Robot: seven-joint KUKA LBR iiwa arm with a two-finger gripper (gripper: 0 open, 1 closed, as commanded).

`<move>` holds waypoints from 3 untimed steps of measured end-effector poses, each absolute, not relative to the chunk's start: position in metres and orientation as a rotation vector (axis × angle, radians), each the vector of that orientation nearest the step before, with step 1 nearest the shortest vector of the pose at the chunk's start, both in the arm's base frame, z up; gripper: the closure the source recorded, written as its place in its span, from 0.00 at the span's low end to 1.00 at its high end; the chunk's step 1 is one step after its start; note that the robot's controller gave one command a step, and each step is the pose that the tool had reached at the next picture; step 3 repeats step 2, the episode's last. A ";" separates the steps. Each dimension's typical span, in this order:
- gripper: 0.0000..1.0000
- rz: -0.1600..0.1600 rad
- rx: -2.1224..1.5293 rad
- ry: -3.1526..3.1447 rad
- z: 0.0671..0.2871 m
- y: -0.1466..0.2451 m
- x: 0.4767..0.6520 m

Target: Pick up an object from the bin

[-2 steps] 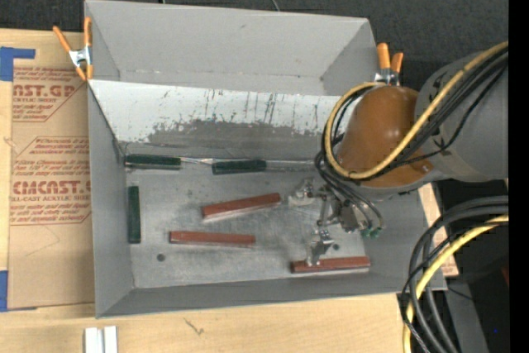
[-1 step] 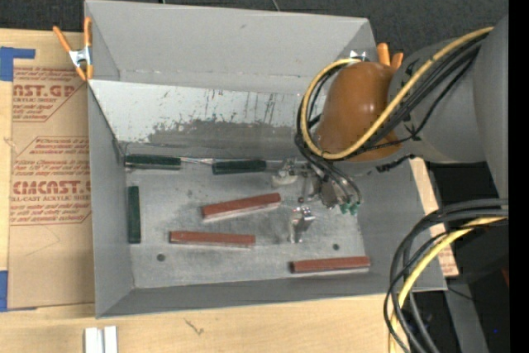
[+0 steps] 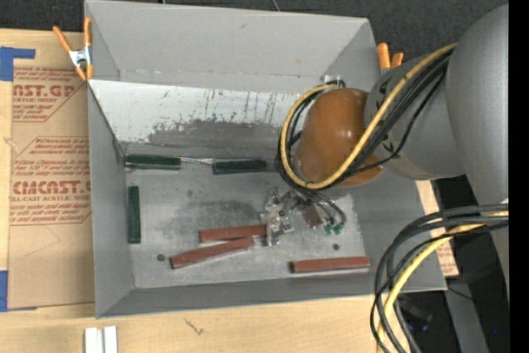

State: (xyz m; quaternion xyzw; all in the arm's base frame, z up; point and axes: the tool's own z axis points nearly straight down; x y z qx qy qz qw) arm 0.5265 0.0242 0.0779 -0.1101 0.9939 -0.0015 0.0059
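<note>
I am reaching into the metal bin (image 3: 227,54) from the right, my hand (image 3: 278,226) hovering at the right end of a flat reddish-brown stick (image 3: 225,236) — it is lying mid-floor, its length running leftward away from my hand. It is looking smooth, rigid and narrow. Whether my hand is spread or pressed together, I cannot tell.

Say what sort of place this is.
Probably a robotics lab's bin-picking rig: a grey metal bin, an arm with cables reaching into it, and loose red-brown sticks and green sticks on its floor.
</note>
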 end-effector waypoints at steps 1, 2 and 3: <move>1.00 -0.005 -0.345 3.111 0.078 0.024 0.527; 1.00 0.000 -0.366 3.115 0.223 0.031 0.550; 1.00 0.000 -0.366 3.115 0.223 0.031 0.550</move>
